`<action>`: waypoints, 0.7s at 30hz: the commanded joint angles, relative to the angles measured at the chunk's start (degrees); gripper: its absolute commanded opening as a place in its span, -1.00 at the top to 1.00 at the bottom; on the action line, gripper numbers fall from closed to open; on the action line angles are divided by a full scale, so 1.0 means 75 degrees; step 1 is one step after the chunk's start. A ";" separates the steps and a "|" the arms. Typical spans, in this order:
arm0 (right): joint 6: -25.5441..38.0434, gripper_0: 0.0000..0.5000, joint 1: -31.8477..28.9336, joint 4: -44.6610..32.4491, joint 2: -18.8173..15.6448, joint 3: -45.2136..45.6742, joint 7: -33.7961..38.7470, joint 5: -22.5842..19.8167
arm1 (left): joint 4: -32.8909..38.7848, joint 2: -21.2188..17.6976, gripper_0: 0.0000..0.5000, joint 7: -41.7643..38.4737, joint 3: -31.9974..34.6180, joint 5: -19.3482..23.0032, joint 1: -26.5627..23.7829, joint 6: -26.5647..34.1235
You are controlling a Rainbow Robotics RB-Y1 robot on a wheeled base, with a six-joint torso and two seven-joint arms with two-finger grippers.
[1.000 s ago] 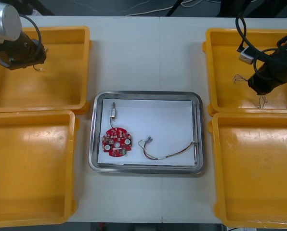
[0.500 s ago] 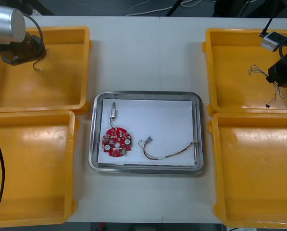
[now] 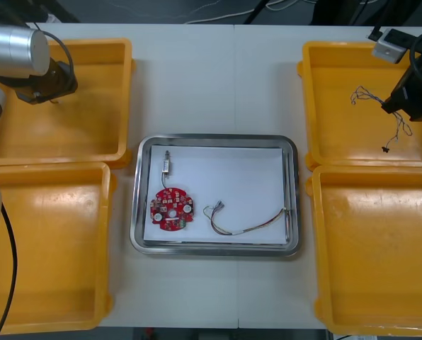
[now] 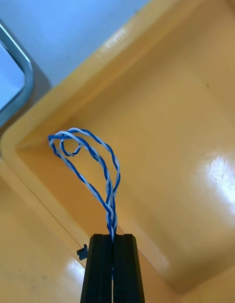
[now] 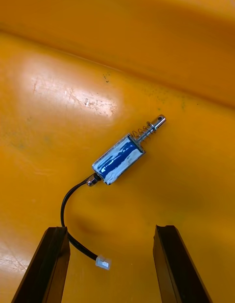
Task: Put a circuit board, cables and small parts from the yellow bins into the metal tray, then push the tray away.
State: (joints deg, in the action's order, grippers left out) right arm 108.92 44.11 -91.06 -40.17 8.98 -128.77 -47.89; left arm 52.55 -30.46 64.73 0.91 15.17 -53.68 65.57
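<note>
Cable [image 4: 110, 205], twisted blue and white, stood pinched in the right gripper [image 4: 113, 239], while a small metal part [image 5: 119, 159] lay just beyond the wide-spread left gripper [image 5: 111, 229].

Front view: the left arm [image 3: 27, 60] and gripper [image 5: 110, 229] largely cover the small metal part [image 5: 120, 158] beneath; the right arm [image 3: 418, 88] is cut by the side edge. Right wrist view: the twisted blue and white cable [image 4: 100, 168] vanishes between the pressed fingers of the right gripper [image 4: 112, 236]; a black piece [image 4: 82, 252] beside them, possibly its connector, is half hidden. The metal tray [image 4: 24, 82] is cut to one corner.
</note>
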 commanded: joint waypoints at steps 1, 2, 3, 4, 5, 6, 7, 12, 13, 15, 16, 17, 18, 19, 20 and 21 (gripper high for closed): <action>0.0143 1.00 -0.0362 -0.1112 0.0001 0.0185 0.0493 -0.0470 | -0.0057 0.0066 -1.00 0.0241 -0.0227 0.0040 -0.0425 -0.0083; 0.0143 1.00 -0.0456 -0.1382 0.0047 0.0150 0.0716 -0.0599 | -0.0116 0.0066 -1.00 0.0264 -0.0250 0.0063 -0.0425 -0.0094; 0.0143 1.00 -0.0585 -0.1663 0.0083 0.0091 0.0880 -0.0716 | -0.0139 0.0066 -1.00 0.0287 -0.0250 0.0075 -0.0425 -0.0094; 0.0143 1.00 -0.0620 -0.1792 0.0083 0.0021 0.0950 -0.0752 | -0.0151 0.0066 -1.00 0.0299 -0.0262 0.0075 -0.0413 -0.0094; 0.0143 1.00 -0.0690 -0.2073 0.0083 -0.0155 0.1091 -0.0822 | -0.0151 0.0066 -1.00 0.0323 -0.0262 0.0075 -0.0413 -0.0083; 0.0143 1.00 -0.0725 -0.2331 0.0083 -0.0331 0.1208 -0.0845 | -0.0151 0.0066 -1.00 0.0334 -0.0262 0.0087 -0.0390 -0.0083; 0.0143 1.00 -0.0737 -0.2448 0.0083 -0.0436 0.1267 -0.0857 | -0.0151 0.0066 -1.00 0.0346 -0.0262 0.0099 -0.0378 -0.0071; -0.0015 1.00 -0.0749 -0.3398 0.0083 -0.1467 0.1712 -0.0810 | -0.0151 0.0042 -1.00 0.0452 -0.0262 0.0145 -0.0284 -0.0094; -0.0062 1.00 -0.0749 -0.3491 0.0083 -0.1573 0.1770 -0.0798 | -0.0151 0.0042 -1.00 0.0452 -0.0250 0.0145 -0.0284 -0.0094; -0.0250 1.00 -0.0737 -0.3761 0.0083 -0.2042 0.1853 -0.0728 | -0.0151 0.0042 -1.00 0.0475 -0.0250 0.0145 -0.0284 -0.0094; -0.0308 1.00 -0.0737 -0.3819 0.0083 -0.2147 0.1864 -0.0705 | -0.0151 0.0042 -1.00 0.0487 -0.0250 0.0134 -0.0273 -0.0094; -0.0426 1.00 -0.0725 -0.3890 0.0083 -0.2382 0.1876 -0.0670 | -0.0151 0.0042 -1.00 0.0498 -0.0262 0.0134 -0.0249 -0.0106; -0.0554 1.00 -0.0702 -0.3925 0.0083 -0.2604 0.1888 -0.0658 | -0.0151 0.0042 -1.00 0.0510 -0.0250 0.0134 -0.0226 -0.0130; -0.0613 1.00 -0.0679 -0.3925 0.0083 -0.2710 0.1899 -0.0670 | -0.0151 0.0042 -1.00 0.0522 -0.0250 0.0134 -0.0214 -0.0141; -0.0765 1.00 -0.0643 -0.3925 0.0083 -0.2944 0.1911 -0.0658 | -0.0151 0.0031 -1.00 0.0534 -0.0262 0.0134 -0.0191 -0.0177; -0.0918 1.00 -0.0597 -0.3925 0.0083 -0.3167 0.1923 -0.0634 | -0.0151 0.0031 -1.00 0.0557 -0.0262 0.0122 -0.0167 -0.0188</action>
State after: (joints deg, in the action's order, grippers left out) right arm 104.44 38.57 -118.87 -39.56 -10.04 -115.37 -53.29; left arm 50.84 -30.33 64.75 -0.05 15.80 -53.67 65.32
